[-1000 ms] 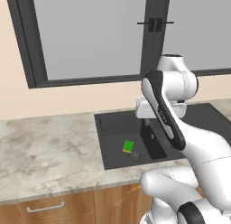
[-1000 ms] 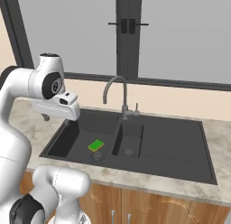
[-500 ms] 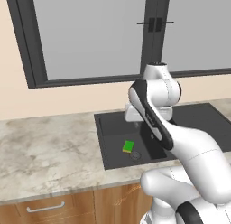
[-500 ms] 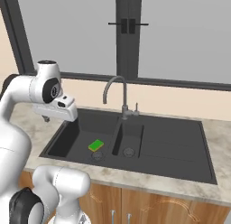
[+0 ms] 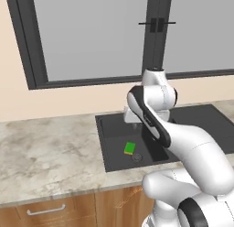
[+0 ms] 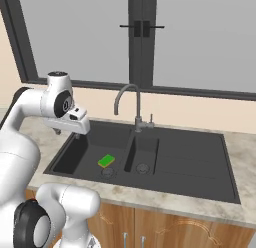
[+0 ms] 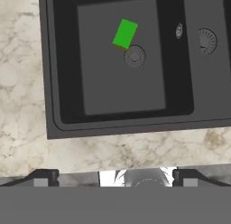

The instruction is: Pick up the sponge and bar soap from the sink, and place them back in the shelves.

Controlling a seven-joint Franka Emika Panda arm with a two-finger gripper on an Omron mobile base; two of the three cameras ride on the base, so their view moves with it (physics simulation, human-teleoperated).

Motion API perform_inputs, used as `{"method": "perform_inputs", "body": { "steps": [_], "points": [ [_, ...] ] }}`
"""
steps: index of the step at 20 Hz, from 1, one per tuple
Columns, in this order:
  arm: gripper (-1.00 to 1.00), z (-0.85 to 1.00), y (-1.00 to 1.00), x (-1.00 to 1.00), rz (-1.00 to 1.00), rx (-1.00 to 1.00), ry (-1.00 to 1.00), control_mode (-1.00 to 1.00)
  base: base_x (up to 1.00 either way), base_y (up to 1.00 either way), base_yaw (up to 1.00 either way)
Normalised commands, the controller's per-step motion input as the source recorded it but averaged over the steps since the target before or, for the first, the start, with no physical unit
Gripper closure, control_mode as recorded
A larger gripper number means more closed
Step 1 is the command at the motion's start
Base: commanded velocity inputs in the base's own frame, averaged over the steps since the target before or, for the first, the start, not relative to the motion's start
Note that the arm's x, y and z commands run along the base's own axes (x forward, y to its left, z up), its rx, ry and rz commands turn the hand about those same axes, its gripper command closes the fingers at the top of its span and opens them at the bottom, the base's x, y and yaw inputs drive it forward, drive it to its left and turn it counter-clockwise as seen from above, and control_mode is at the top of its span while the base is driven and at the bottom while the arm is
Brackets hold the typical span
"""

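Behind the counter, a wide dark-framed window filled the beige wall, its grey panes split by a thick vertical bar. Below it a speckled stone countertop ran from left to right over wooden cabinet fronts. Set into the countertop was the sink, a black matte unit with a large basin on the left, a smaller basin beside it and a flat drainboard on the right. A grey gooseneck faucet rose from the far edge of the sink, between the two basins.

The white robot arm reached out over the sink, its hand held above the left part of the large basin. In the hand view the gripper showed its two dark finger tips spread wide apart, with nothing between them.

The sponge, a small bright green block, lay flat on the floor of the large basin, just beside the round drain and well below the gripper. In the right base view the sponge sat near the middle of the basin floor, just behind the drain.
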Motion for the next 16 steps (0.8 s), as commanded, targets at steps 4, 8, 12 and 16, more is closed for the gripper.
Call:
{"method": "perform_inputs", "body": {
  "steps": [4,8,12,16],
  "points": [
    [-1.0,-0.28,0.0,0.31,0.0,0.0,-0.05,-1.0,0.0,0.0,0.0],
    [-1.0,-0.39,0.0,0.19,0.0,-0.04,-0.06,-1.0,0.0,0.0,0.0],
    [-1.0,-0.43,0.0,0.25,-0.05,-0.08,-0.05,-1.0,0.0,0.0,0.0],
    [-1.0,-0.41,0.0,0.29,-0.06,-0.03,-0.06,-1.0,0.0,0.0,0.0]
  ]
}}
